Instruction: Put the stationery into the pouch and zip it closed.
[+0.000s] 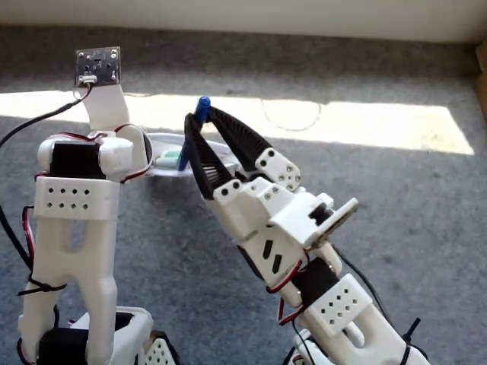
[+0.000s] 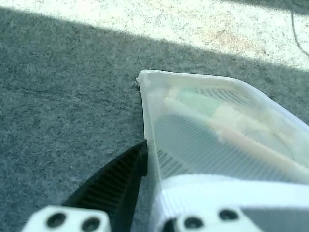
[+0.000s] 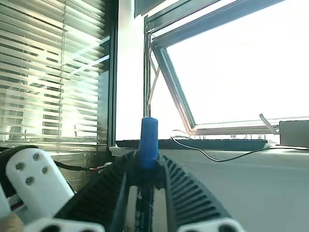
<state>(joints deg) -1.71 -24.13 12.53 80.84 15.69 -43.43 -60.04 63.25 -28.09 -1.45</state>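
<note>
Our right hand is clamped on the blue pen, raised near the pouch, which lies on the carpet with our left hand pinching its edge. We judge the pen could snag the rim or slide past the mouth if the soft pouch sags or shifts.

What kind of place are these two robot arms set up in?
Probably an office or a similar indoor room. The work surface is grey carpet, there are slatted blinds to one side, and a tilted-open window lets a sunlight patch fall across the carpet.
</note>
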